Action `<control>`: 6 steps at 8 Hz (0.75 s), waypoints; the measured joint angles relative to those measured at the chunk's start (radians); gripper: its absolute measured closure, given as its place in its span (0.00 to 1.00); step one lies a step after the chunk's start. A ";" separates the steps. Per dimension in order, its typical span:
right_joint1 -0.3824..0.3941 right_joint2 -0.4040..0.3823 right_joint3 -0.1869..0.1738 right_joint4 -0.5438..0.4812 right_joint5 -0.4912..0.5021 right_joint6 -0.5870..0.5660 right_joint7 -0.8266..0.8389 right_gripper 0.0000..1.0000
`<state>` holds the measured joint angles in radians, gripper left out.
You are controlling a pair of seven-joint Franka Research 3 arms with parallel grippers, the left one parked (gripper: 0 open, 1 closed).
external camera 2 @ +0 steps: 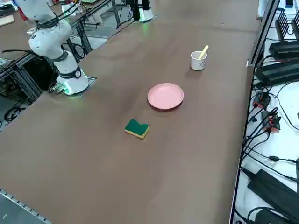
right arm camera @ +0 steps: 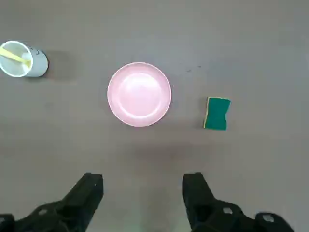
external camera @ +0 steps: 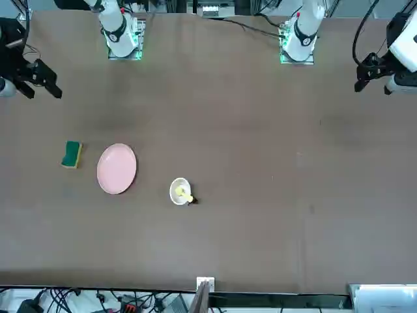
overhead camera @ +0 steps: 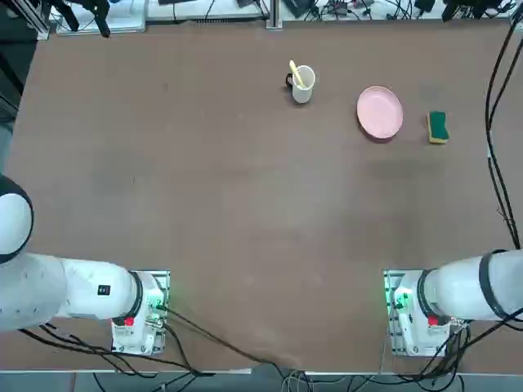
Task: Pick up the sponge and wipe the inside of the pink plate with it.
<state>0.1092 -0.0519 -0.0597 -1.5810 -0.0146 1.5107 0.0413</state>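
The right arm's end effector (right arm camera: pixel 142 186) hangs high above the brown bench (overhead camera: pixel 245 212), its two black fingers (right arm camera: pixel 89 186) spread wide apart with nothing between them. In the wrist view it looks straight down on the bench, and the fingers touch none of the things below. In the front view it shows at the picture's left edge (external camera: pixel 32 75), held out over the bench margin, well apart from the objects.

The small rectangular sponge with a dark green scouring top over a yellow base (right arm camera: pixel 217 113) lies flat on the bench, green side up, just beside the round, pale pink, shallow plate (right arm camera: pixel 139 94) but not touching it. In the top view the sponge (overhead camera: pixel 438 126) lies on the robot's right of the plate (overhead camera: pixel 380 112), towards the far right part of the bench. The plate sits flat and its inside is bare.

On the plate's other side, well apart from it, stands a small white mug (overhead camera: pixel 302 84) with a yellow utensil (overhead camera: pixel 297 73) leaning in it. The side view shows mug (external camera 2: pixel 198 60), plate (external camera 2: pixel 165 96) and sponge (external camera 2: pixel 137 128) in a loose row.
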 joint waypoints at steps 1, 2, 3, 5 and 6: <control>0.000 0.000 0.000 0.001 0.000 -0.006 0.000 0.00; 0.000 0.000 0.000 0.005 0.000 -0.014 0.000 0.00; 0.000 0.000 0.000 0.006 0.000 -0.019 0.000 0.00; -0.025 0.019 -0.013 0.000 0.000 -0.047 0.001 0.00; -0.064 0.043 -0.020 -0.013 0.000 -0.036 -0.004 0.00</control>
<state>0.0453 -0.0087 -0.0798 -1.5942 -0.0146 1.4749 0.0372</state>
